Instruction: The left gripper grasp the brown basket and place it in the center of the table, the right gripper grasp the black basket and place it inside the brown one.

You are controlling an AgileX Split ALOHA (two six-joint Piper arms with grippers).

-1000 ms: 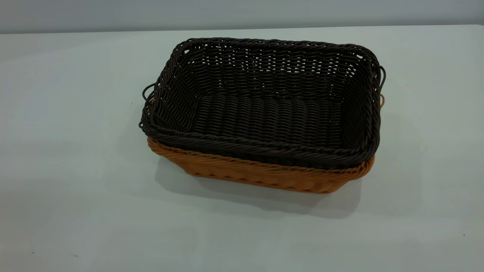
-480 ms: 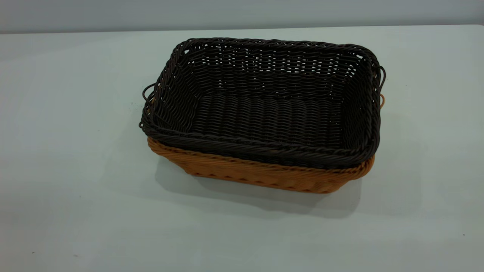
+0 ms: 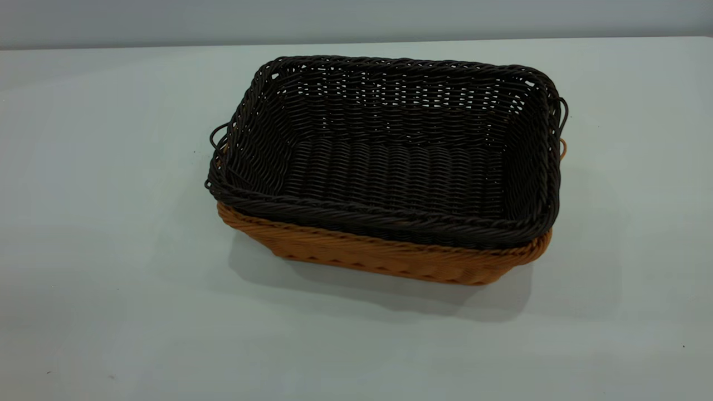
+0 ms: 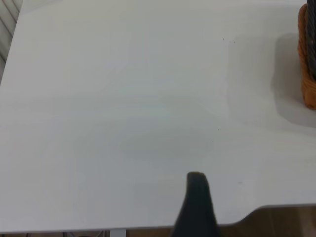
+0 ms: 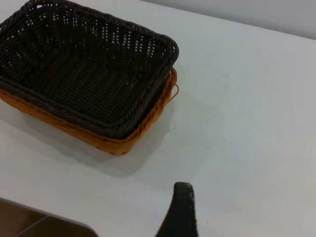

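The black basket sits nested inside the brown basket at the middle of the table. Only the brown rim and lower wall show beneath it. Neither gripper is in the exterior view. My left gripper is open and empty over bare table near the table's edge, well clear of the brown basket; one black finger shows. My right gripper is open and empty, apart from the black basket and the brown basket; one finger shows.
The tabletop around the baskets is plain pale grey. A table edge with brown floor beyond it shows in the left wrist view and in the right wrist view. A grey wall runs behind the table.
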